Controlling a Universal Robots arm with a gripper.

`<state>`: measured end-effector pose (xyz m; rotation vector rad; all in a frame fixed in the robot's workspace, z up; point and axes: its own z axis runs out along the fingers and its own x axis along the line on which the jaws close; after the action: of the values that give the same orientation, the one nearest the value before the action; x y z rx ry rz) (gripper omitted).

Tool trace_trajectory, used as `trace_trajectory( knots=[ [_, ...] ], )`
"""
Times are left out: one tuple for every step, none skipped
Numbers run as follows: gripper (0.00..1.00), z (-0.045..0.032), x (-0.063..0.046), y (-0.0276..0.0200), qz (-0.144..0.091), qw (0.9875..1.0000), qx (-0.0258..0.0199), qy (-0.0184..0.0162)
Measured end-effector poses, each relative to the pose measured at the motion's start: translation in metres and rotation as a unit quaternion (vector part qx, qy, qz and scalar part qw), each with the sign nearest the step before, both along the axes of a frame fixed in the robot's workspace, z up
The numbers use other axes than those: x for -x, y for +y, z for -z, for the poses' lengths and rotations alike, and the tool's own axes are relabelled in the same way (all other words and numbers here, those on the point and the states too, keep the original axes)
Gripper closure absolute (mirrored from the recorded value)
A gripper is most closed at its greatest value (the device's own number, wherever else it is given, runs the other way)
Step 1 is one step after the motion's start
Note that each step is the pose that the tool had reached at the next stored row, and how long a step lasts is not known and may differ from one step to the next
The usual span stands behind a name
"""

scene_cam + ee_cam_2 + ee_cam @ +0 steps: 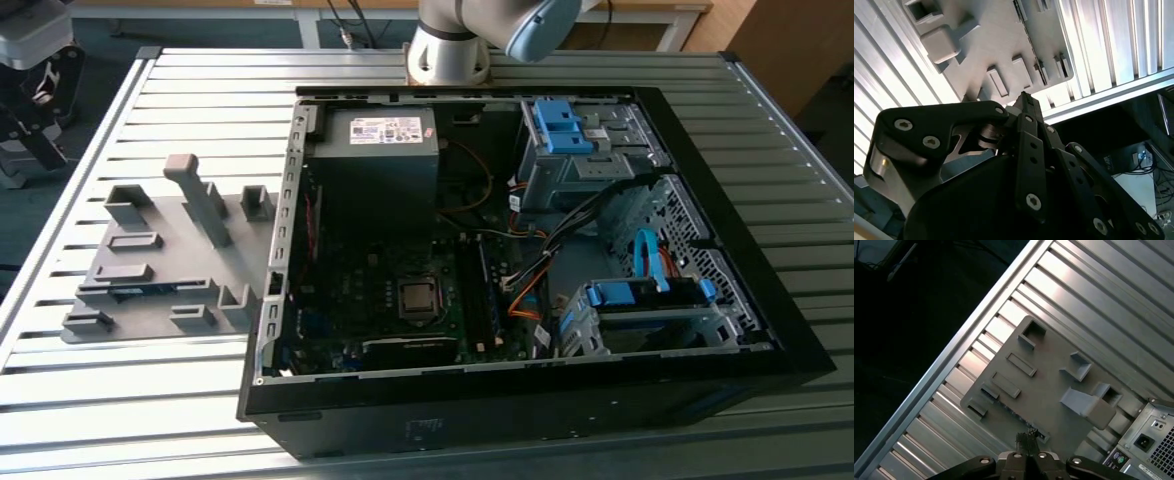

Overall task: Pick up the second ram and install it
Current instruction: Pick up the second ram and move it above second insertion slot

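The second ram (140,291), a long, thin blue-green circuit-board strip, appears to stand on edge in a slot of the flat grey plastic holder plate (171,262). It runs along the plate's end nearest the worktop's front edge in the exterior view. The plate lies on the ribbed aluminium worktop (200,90), just beside the open black computer case (534,425), on the exterior view's left.

In both wrist views the black gripper (1026,440) hangs well above the plate. Its fingers (1025,105) are pressed together and grasp nothing.

I judge this to be the approach for the pick. Done well, it calls for:
- parting the fingers before the descent;
- turning them to face the strip's flat sides;
- centring on its length, clear of the grey holder blocks (88,322);
- lifting straight out of the slot so the board cannot bind.
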<state>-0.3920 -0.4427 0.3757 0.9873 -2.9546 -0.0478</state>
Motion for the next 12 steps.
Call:
trace_trajectory(
  knots=[
    [0.89,0.0000,0.0000,0.0000,-0.002,1.0000,0.0000,0.0000],
    [0.89,0.0000,0.0000,0.0000,-0.004,1.0000,0.0000,0.0000],
    [0.89,0.0000,0.0000,0.0000,-0.006,1.0000,0.0000,0.0000],
    [0.89,0.0000,0.0000,0.0000,-0.007,1.0000,0.0000,0.0000],
    [0.89,0.0000,0.0000,0.0000,-0.009,1.0000,0.0000,0.0000],
    [0.89,-0.0001,0.0000,0.0000,-0.011,0.9999,0.0000,0.0000],
    [0.89,0.0000,0.0000,0.0000,-0.013,0.9999,0.0000,0.0000],
    [0.89,0.0000,0.0000,-0.0001,-0.015,0.9999,0.0000,0.0000],
    [0.89,0.0000,0.0000,-0.0001,-0.017,0.9999,0.0000,0.0000],
    [0.89,0.0000,0.0000,-0.0001,-0.019,0.9998,0.0000,0.0000],
    [0.89,0.0000,0.0000,-0.0001,-0.021,0.9998,0.0000,0.0000],
    [0.89,0.0000,0.0000,-0.0001,-0.023,0.9997,0.0000,0.0000]
  ],
)
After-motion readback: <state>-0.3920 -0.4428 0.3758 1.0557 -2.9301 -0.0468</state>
